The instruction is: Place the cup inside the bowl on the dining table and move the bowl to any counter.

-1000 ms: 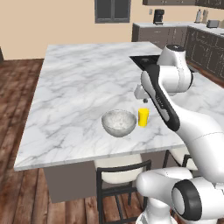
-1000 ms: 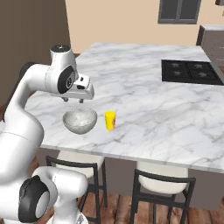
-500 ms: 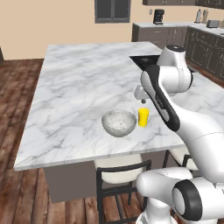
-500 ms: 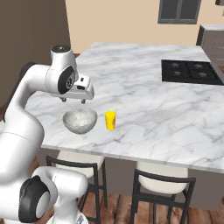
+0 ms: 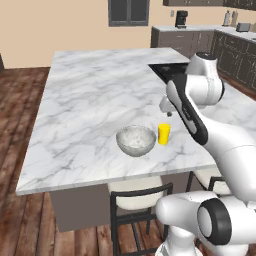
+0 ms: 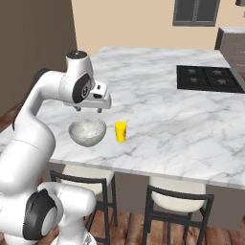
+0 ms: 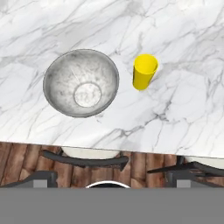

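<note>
Above the near edge of the table [image 5: 90, 100], the tool [image 6: 91, 108] hung over the bowl [image 6: 87, 132] and the cup [image 6: 120, 131], touching neither and holding nothing. Its fingers were small but showed below the white hand in the right base view, spread apart, though the hand view did not show the tips.

The bowl [image 5: 135, 140] sat upright on the marble near the front edge, nothing inside it. The cup [image 5: 163, 134] stood upright just beside it, on the cooktop side, a clear gap between them. From the hand view the bowl [image 7: 81, 82] and the cup [image 7: 144, 71] both showed from above, cup mouth open and nothing in it.

No brand, label or writing could be read anywhere.

Cooktop [image 6: 207, 78] was cut off at the right edge of the right base view and partly hidden by the arm in the left base view. Stools [image 6: 174, 206] under the table edge were only partly visible. Back counter [image 5: 200, 35] with a dark coffee maker [image 5: 181, 19] was small and hard to make out.
</note>
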